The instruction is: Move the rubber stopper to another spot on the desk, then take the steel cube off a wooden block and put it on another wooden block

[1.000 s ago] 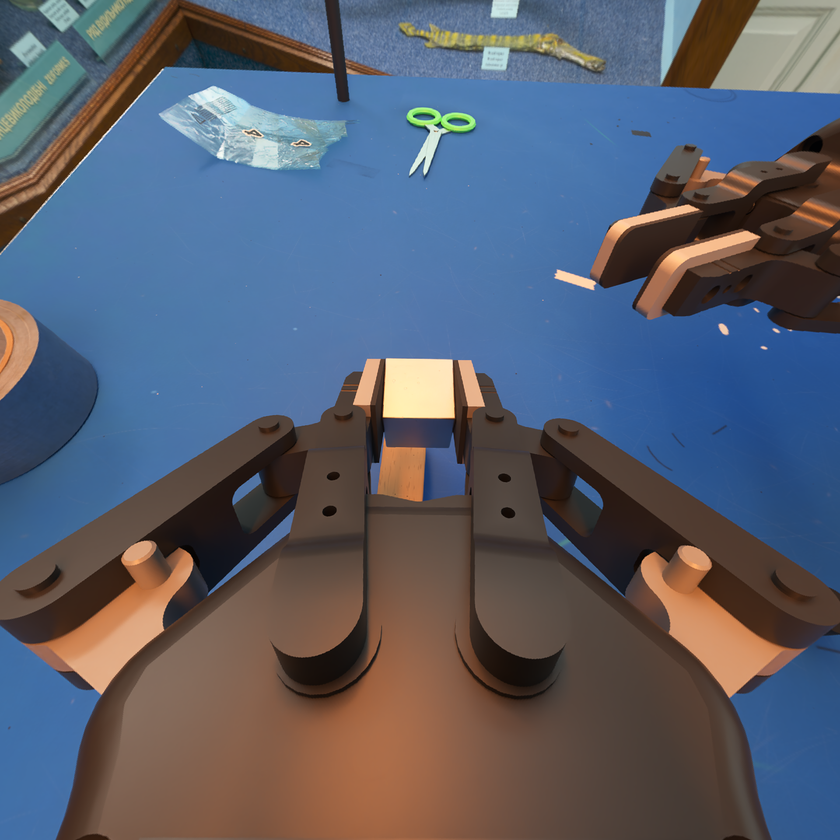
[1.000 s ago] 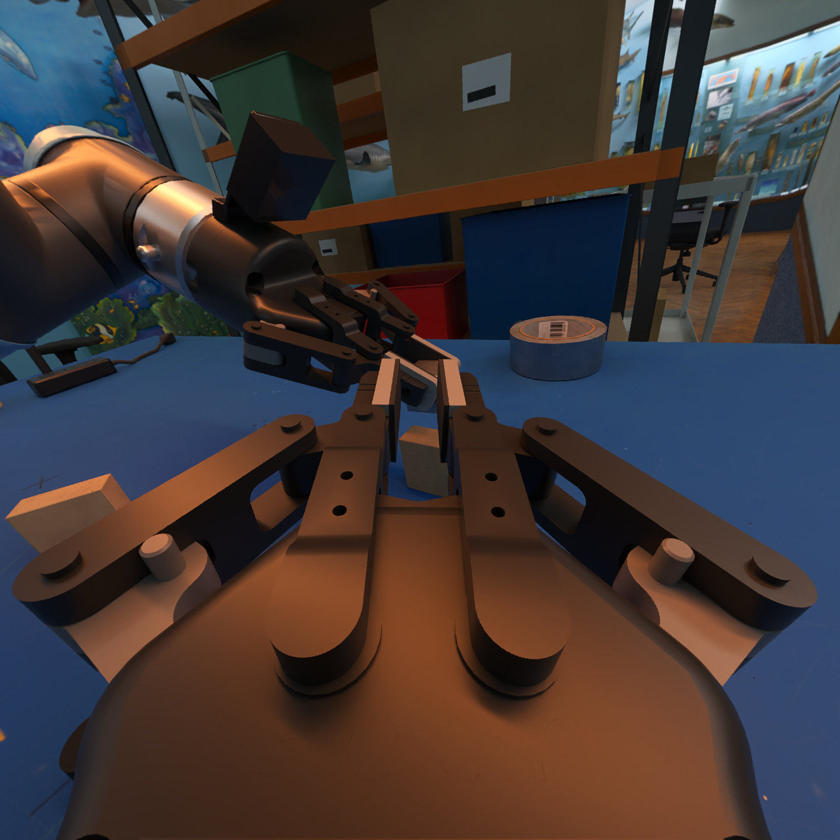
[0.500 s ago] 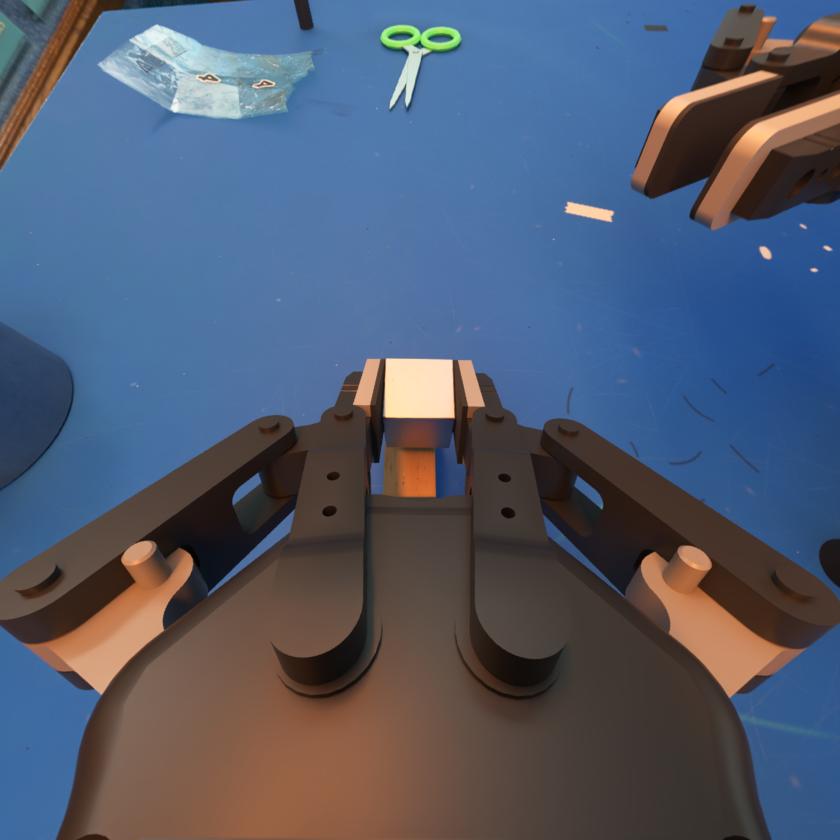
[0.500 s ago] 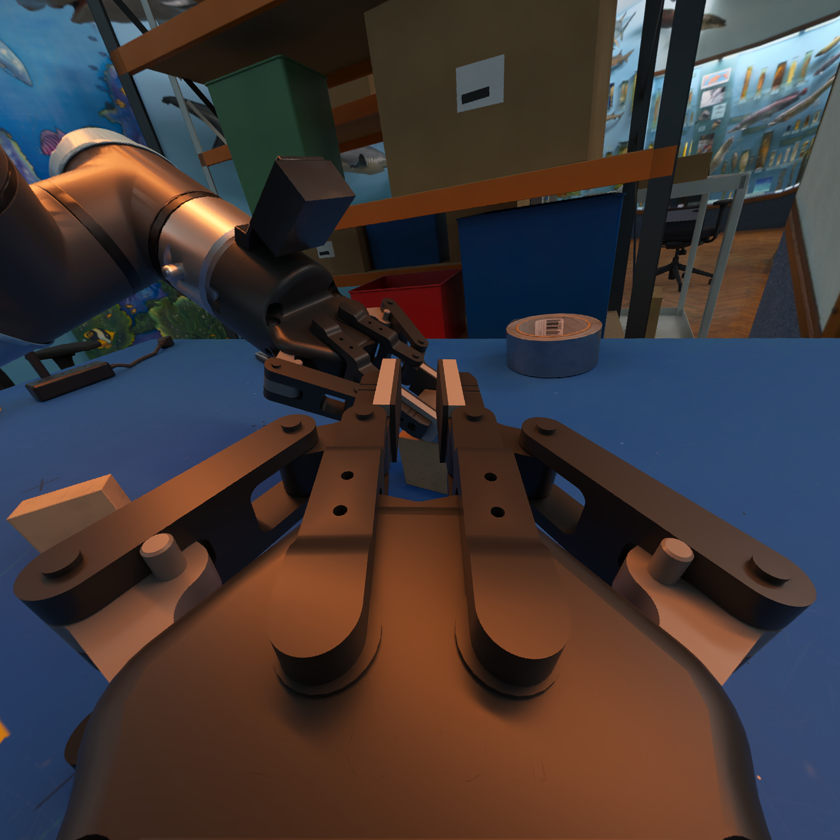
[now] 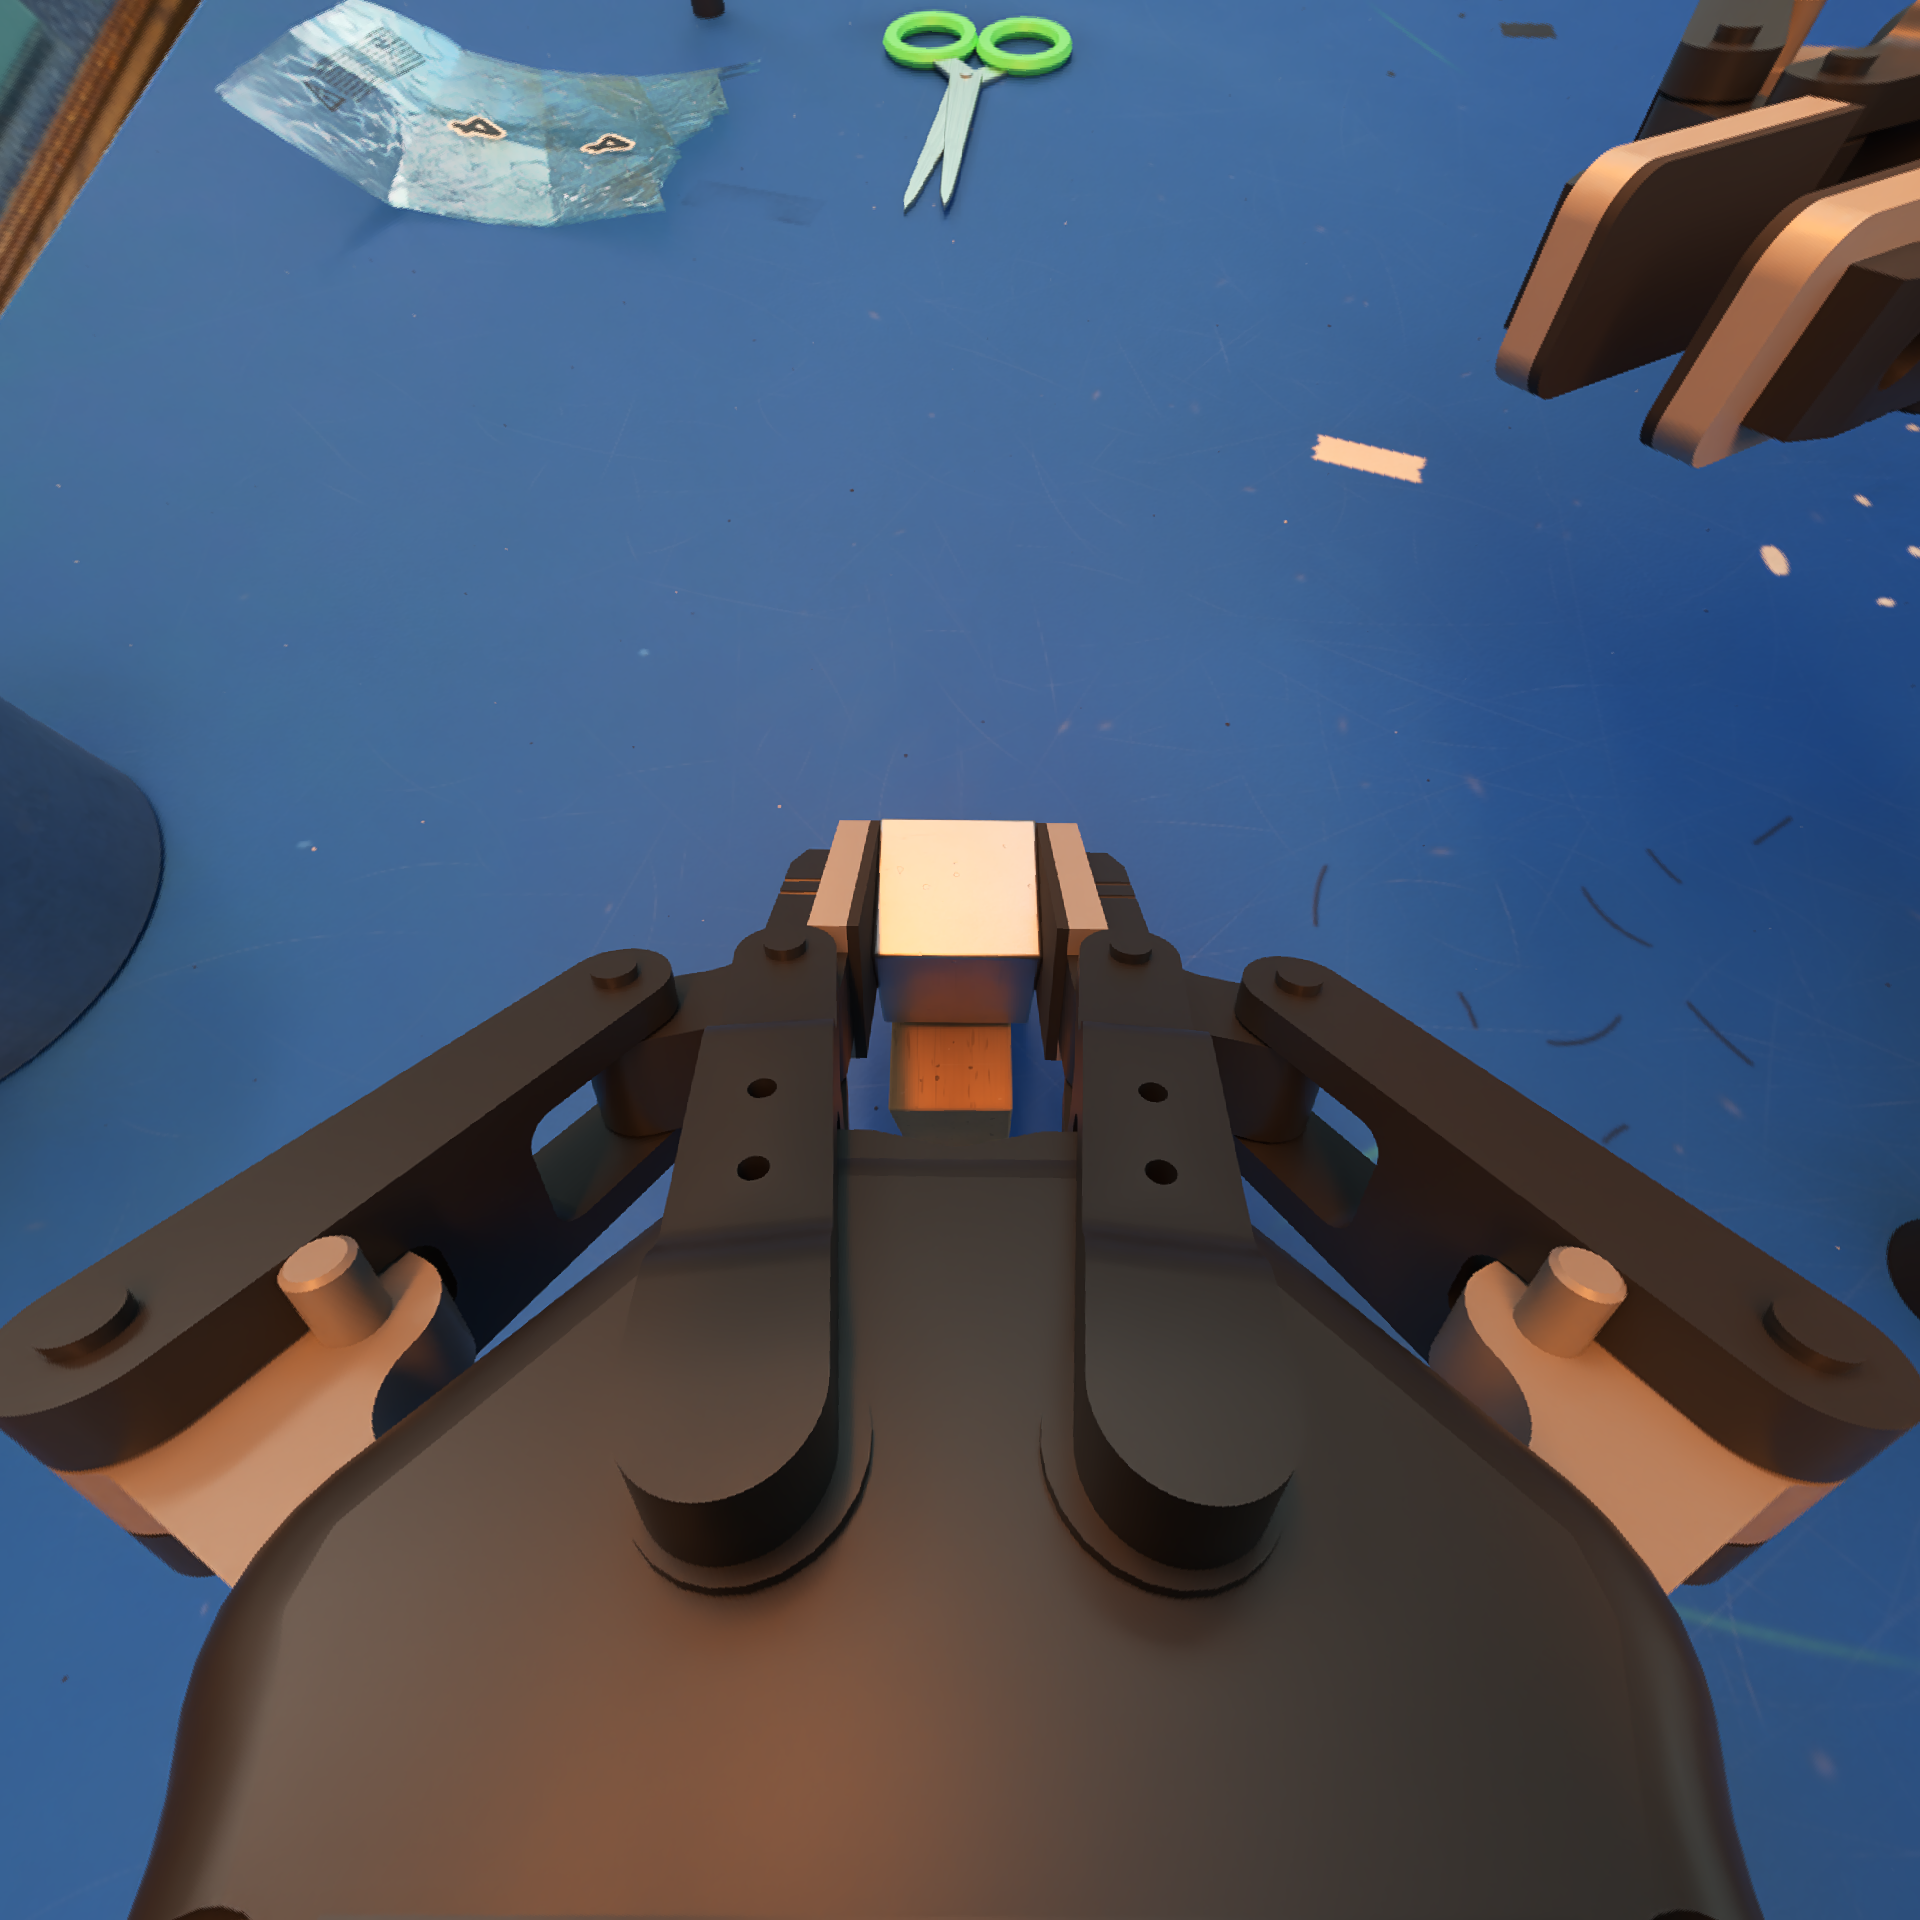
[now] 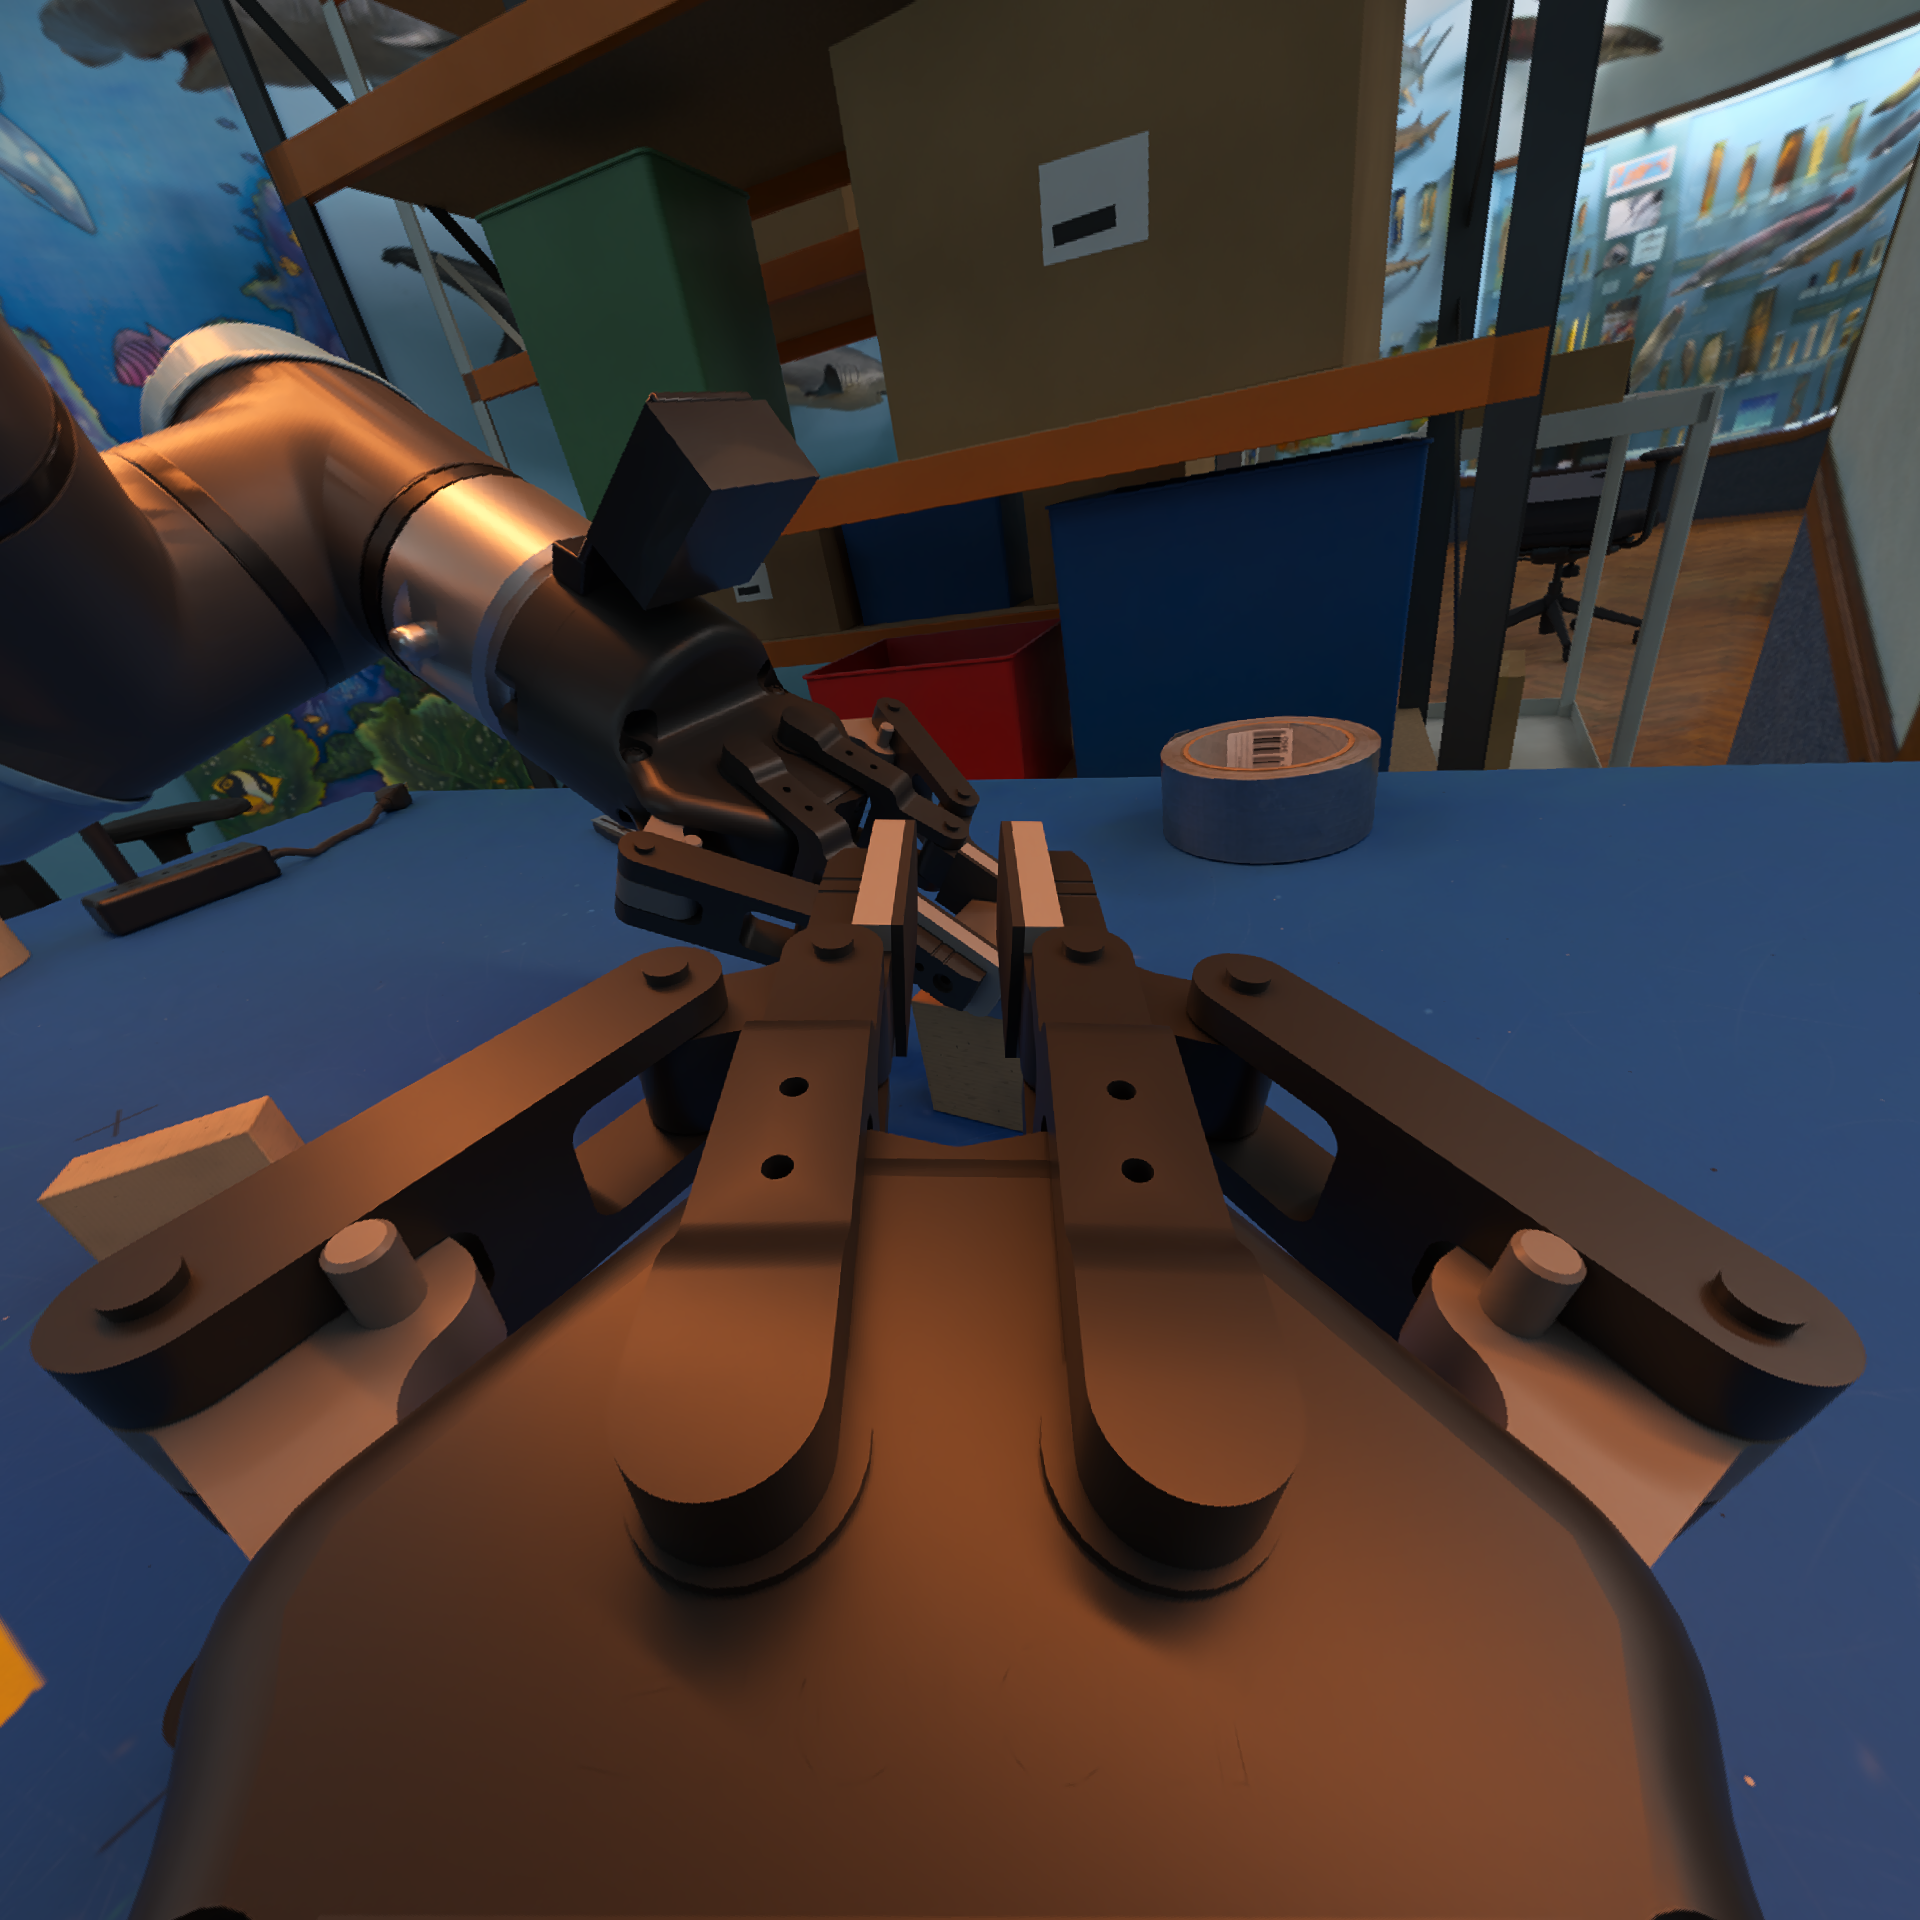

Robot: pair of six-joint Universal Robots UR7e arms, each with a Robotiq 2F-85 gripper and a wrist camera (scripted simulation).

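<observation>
Left wrist view: my left hand [image 5: 957, 904] has its pads pressed on both sides of the steel cube [image 5: 957, 894], which sits just above a wooden block [image 5: 951, 1075] on the blue table [image 5: 727, 540]. Hand pitched steeply down. Right hand [image 6: 953, 883] empty, fingers parted by a narrow gap, tilted shallowly toward the left hand. Second wooden block [image 6: 166, 1169] lies well apart. Rubber stopper not seen.

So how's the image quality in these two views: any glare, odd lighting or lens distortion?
Left wrist view: warm orange light on the left gripper, a bright glare patch on top of the steel cube, wide-angle stretch at the edges. Right wrist view: the same orange cast on the right gripper, shelf uprights lean, background sharp.
</observation>
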